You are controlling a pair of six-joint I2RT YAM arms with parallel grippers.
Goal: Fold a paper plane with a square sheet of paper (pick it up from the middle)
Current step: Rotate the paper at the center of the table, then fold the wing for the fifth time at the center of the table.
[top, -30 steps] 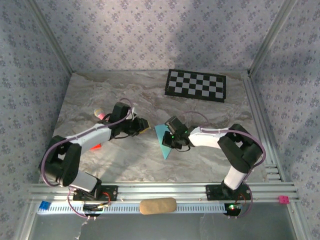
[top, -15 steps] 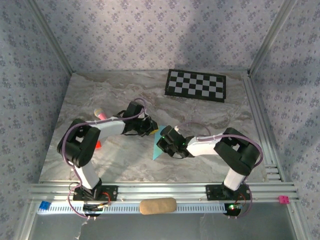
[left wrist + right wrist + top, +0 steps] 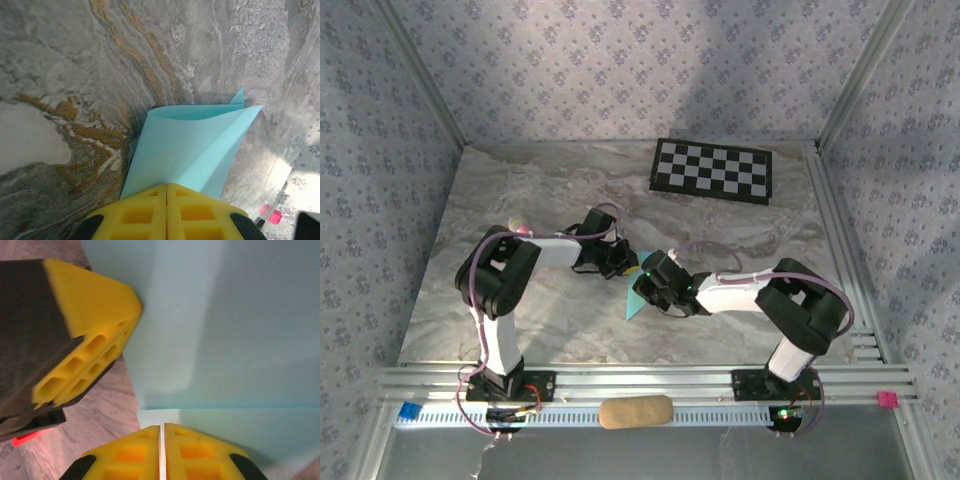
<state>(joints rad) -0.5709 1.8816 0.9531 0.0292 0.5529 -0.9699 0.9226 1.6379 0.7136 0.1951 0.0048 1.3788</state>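
Both grippers: nose to nose in the middle of the table, each one on the same bit of light blue paper.
Left gripper [image 3: 167, 192]: yellow fingers pressed flat together with no gap. It's clamped on the sheet of paper [image 3: 192, 145], which comes straight out of the seam between them.
Right gripper [image 3: 162, 432]: its fingers are closed down to a hairline too, but the sheet's edge runs across beyond the fingertips, so it isn't pinching the paper.
Neighbour: seen from the right wrist, one of the left gripper's fingers [image 3: 95, 325] sits just up and to the left, right against the sheet's side.
Sheet shape: folded, not flat. From the left wrist it looks doubled over, with a diagonal crease across it, a curved far edge, and a little corner poking out behind at the upper right.
Sheet position: mid-table, between the two grippers. From above, a pointed blue tip sticks out toward the near edge, just under the right gripper.
Lifted or lying: honestly can't tell if it's touching the surface.
Table [image 3: 560, 325]: grey marble look with rusty orange veins.
Checkerboard mat [image 3: 712, 170]: lying flat at the far right, well apart from everything.
Front rail: a tan pad [image 3: 635, 411] lies on it between the two arm bases.
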